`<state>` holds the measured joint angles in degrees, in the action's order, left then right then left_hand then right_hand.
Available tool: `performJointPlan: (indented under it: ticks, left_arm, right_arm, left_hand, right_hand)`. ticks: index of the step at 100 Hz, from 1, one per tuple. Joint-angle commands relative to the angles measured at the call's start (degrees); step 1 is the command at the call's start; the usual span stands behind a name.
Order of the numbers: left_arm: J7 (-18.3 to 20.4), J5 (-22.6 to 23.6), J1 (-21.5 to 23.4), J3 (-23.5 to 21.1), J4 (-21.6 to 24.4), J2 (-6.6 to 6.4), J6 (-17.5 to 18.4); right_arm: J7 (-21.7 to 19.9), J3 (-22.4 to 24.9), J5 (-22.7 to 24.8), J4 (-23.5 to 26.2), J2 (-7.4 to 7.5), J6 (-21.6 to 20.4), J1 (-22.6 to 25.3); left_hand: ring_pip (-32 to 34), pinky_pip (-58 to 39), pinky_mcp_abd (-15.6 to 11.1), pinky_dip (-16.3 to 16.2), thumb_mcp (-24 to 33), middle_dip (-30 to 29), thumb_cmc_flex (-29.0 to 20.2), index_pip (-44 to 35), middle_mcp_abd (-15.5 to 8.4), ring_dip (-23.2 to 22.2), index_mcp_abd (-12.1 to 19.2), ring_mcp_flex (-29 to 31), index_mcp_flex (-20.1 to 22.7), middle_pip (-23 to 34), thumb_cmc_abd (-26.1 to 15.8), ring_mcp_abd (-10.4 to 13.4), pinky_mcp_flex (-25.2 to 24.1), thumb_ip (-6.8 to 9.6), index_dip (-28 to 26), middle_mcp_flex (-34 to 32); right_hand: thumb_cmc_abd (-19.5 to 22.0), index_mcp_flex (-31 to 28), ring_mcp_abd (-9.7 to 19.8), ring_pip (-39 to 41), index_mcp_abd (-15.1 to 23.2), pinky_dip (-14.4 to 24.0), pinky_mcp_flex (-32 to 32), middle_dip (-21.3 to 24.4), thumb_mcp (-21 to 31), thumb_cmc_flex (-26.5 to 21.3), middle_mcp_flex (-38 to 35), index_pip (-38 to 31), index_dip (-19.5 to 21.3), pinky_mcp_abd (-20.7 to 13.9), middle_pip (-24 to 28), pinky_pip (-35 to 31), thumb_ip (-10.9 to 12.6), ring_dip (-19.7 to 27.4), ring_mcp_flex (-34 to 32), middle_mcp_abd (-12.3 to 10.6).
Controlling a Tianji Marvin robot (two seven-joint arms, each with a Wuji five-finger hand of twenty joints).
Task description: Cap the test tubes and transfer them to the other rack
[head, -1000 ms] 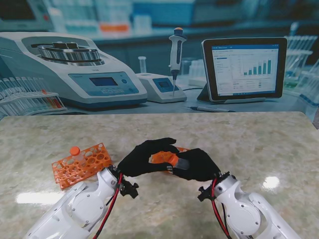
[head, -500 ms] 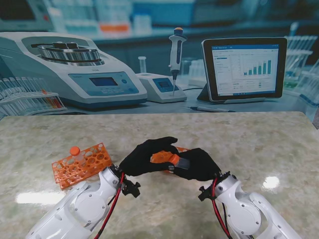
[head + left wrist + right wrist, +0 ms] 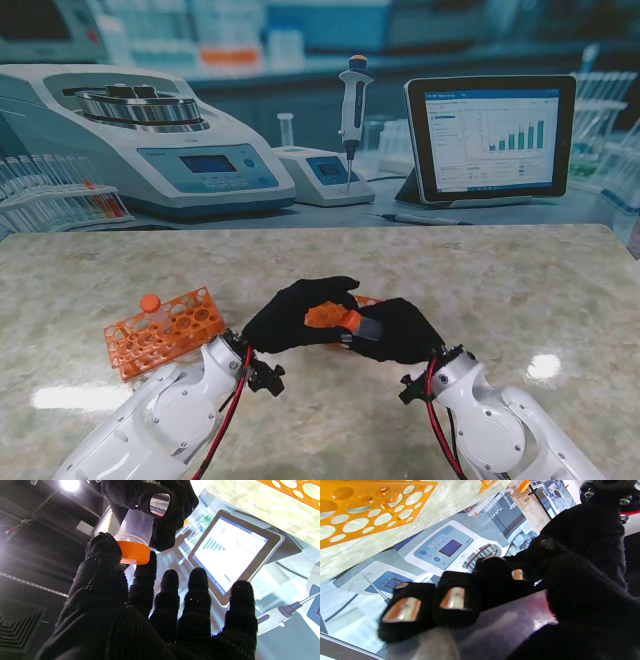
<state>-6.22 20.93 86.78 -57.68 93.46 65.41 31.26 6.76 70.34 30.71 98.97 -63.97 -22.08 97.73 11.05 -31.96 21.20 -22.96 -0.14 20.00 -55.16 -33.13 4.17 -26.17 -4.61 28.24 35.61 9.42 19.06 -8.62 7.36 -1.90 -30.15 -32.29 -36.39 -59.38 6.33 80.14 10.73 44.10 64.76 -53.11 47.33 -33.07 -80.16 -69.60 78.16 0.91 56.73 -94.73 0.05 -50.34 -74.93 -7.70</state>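
Note:
Above the table in front of me both black-gloved hands meet on one clear test tube (image 3: pixel 366 328). My right hand (image 3: pixel 402 333) is wrapped around the tube's body (image 3: pixel 510 622). My left hand (image 3: pixel 292 317) pinches the tube's orange cap (image 3: pixel 334 318) between thumb and index finger, its other fingers spread. In the left wrist view the cap (image 3: pixel 134 552) sits on the tube's mouth (image 3: pixel 137 527), with my thumb (image 3: pixel 105 555) against its side. An orange rack (image 3: pixel 170 330) on the left holds one capped tube (image 3: pixel 150 302). A second orange rack (image 3: pixel 368 300) peeks out behind the hands.
A printed backdrop behind the table shows a centrifuge (image 3: pixel 150 140), a small meter (image 3: pixel 322 175) with a pipette (image 3: pixel 353 105), a pen (image 3: pixel 420 218) and a tablet (image 3: pixel 490 135). Racks of glass tubes (image 3: pixel 55 195) line its far left.
My left forearm has crept slightly to the right. Both hands stay together on the tube and cap.

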Motion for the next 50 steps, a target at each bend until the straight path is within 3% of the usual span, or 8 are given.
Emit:
performJointPlan:
  ticks: [1, 50]
  left_arm:
    - [-0.2, 0.4, 0.3, 0.2, -0.2, 0.35, -0.1]
    - [-2.5, 2.9, 1.7, -0.4, 0.9, 0.53, 1.4]
  right_arm:
    - [-0.2, -0.3, -0.1, 0.8, -0.25, 0.1, 0.4]
    - [0.2, -0.4, 0.1, 0.6, -0.35, 0.9, 0.1]
  left_hand:
    - [0.7, -2.0, 0.7, 0.7, 4.7, 0.5, -11.1, -9.9, -1.1, -0.6, 6.0, 1.2, 3.7, 0.5, -2.0, 1.3, 0.1, 1.81, -2.5, -1.3]
    - [1.7, -3.2, 0.7, 0.3, 5.4, 1.0, -12.7, -13.9, -1.0, -1.6, 6.4, 2.4, 3.5, 1.2, -0.6, 1.2, 0.5, 2.19, -2.9, -2.6]
  right_hand:
    - [1.0, -2.8, 7.5, 11.5, 0.2, 3.2, 3.3, -0.9, 0.0, -0.9, -2.3, -3.9, 1.2, -3.4, 1.2, -15.7, -0.9, -3.8, -1.0, -1.2]
    - [0.9, -2.8, 7.5, 11.5, 0.2, 3.1, 3.3, -0.9, 0.0, -1.0, -2.3, -3.9, 1.3, -3.4, 1.1, -15.7, -0.9, -3.8, -1.0, -1.1]
